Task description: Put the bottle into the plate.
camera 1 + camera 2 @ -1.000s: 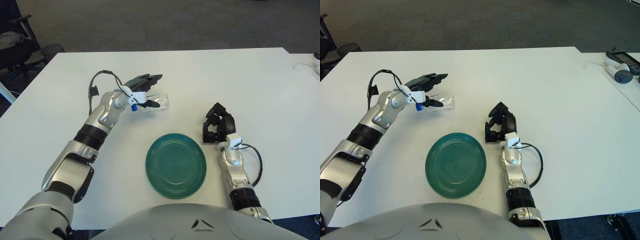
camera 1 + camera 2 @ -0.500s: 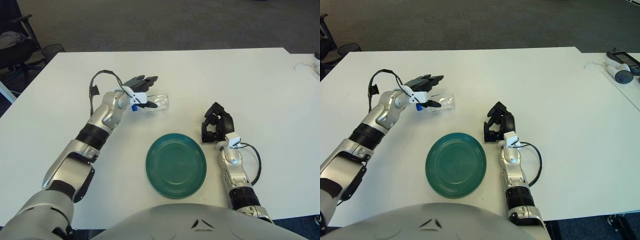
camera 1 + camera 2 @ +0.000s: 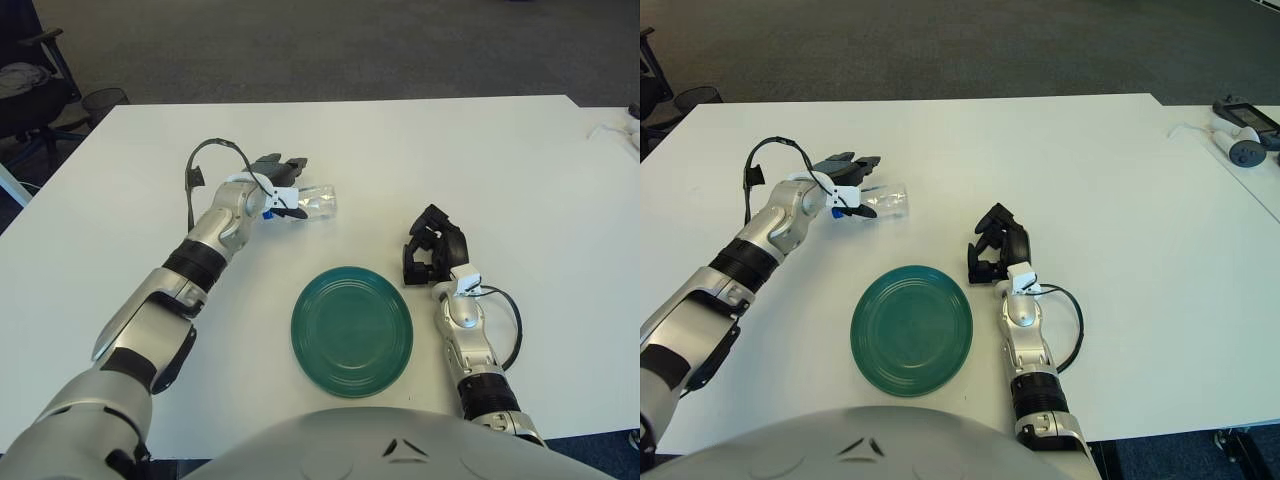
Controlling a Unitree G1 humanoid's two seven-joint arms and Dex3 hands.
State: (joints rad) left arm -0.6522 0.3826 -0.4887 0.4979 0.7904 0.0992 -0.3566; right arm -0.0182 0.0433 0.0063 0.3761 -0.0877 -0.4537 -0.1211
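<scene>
A clear plastic bottle (image 3: 317, 201) with a blue cap lies on its side on the white table, cap end to the left. My left hand (image 3: 282, 188) is at the cap end, with fingers stretched over the bottle's far side and the thumb on its near side, spread and not closed on it. A dark green plate (image 3: 352, 330) sits on the table in front of me, below and to the right of the bottle. My right hand (image 3: 432, 256) rests on the table just right of the plate, fingers curled and holding nothing.
The white table (image 3: 520, 170) runs wide to the back and right. A second table at the far right carries a small grey device and cable (image 3: 1238, 132). A black office chair (image 3: 28, 92) stands off the table's back left corner.
My left hand has come down a little and its fingers have drawn in closer to the bottle's cap end. The bottle, the plate and my right hand have stayed in place.
</scene>
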